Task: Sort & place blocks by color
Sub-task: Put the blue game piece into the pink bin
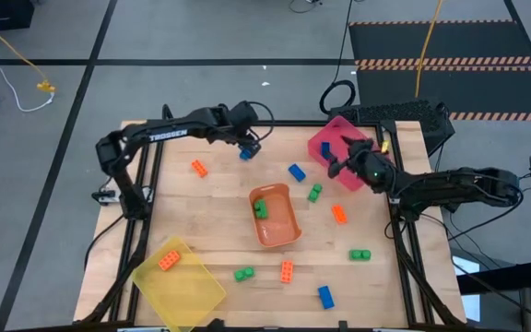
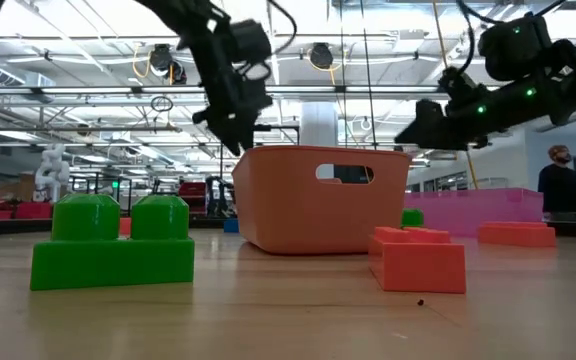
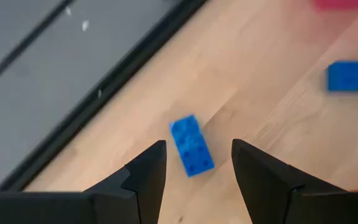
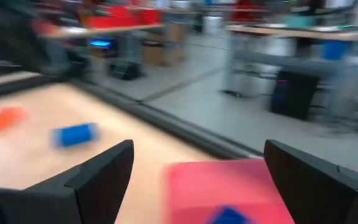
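The left end effector (image 3: 194, 163) hangs released, fingers spread, over a blue block (image 3: 191, 145) near the table's (image 1: 219, 235) far edge. The right end effector (image 4: 197, 168), also spread and empty, hovers above the pink tray (image 1: 325, 148) at the far right corner, which holds another blue block (image 4: 227, 215).

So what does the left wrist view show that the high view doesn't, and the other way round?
Only the left wrist view shows the left arm's open fingers straddling the blue block from above, not touching it. Only the high view shows the whole table: the yellow tray holding an orange block, the orange tray holding a green block, and the right gripper over the pink tray. Both show that blue block on the wood near the table's far edge.
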Tool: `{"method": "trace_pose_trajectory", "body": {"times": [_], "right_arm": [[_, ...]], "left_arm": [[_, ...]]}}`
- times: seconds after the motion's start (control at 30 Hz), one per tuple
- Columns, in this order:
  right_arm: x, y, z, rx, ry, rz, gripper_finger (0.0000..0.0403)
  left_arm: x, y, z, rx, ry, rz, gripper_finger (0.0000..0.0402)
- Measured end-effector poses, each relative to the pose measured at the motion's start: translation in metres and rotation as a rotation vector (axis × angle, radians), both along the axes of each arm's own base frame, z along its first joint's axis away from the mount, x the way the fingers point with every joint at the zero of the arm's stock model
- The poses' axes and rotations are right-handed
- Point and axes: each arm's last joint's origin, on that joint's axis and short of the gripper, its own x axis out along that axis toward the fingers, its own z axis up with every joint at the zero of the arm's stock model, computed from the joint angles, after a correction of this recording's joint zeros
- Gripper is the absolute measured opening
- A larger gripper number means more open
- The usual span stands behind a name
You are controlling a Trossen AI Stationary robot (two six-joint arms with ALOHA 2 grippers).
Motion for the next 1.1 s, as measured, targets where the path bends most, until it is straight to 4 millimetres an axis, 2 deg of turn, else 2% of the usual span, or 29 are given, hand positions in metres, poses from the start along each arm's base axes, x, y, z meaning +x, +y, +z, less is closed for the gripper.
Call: {"method": "trace_pose_trajectory", "body": {"times": [0.1,0.2,0.3,0.47,0.6,0.7,0.8,0.93,1.1], "right_arm": [[0.007,0.001,0.003,0.082,-0.017,0.120,0.0356],[0.021,-0.002,0.016,0.165,0.123,0.165,0.0353],[0.035,-0.007,0.043,0.173,0.288,0.193,0.0345],[0.048,-0.011,0.097,0.145,0.294,0.209,0.0341],[0.056,-0.014,0.119,0.187,0.367,0.217,0.0341],[0.068,-0.017,0.122,0.251,0.436,0.228,0.0341],[0.084,-0.023,0.116,0.313,0.507,0.245,0.0341],[0.103,-0.029,0.100,0.400,0.596,0.246,0.0341],[0.115,-0.032,0.076,0.511,0.642,0.248,0.0341]], "left_arm": [[0.003,0.004,-0.009,-0.004,0.025,-0.011,0.0182],[0.005,0.006,-0.010,0.013,0.018,-0.031,0.0182],[0.007,0.009,-0.007,0.036,-0.013,-0.037,0.0182],[0.004,0.010,0.006,0.077,-0.060,-0.049,0.0182],[0.005,0.011,0.010,0.113,-0.073,-0.087,0.0182],[0.004,0.012,0.014,0.128,-0.080,-0.109,0.0182],[0.001,0.011,0.019,0.134,-0.083,-0.110,0.0182],[-0.007,0.008,0.028,0.141,-0.081,-0.117,0.0182],[-0.019,0.002,0.039,0.141,-0.053,-0.137,0.0182]]}}
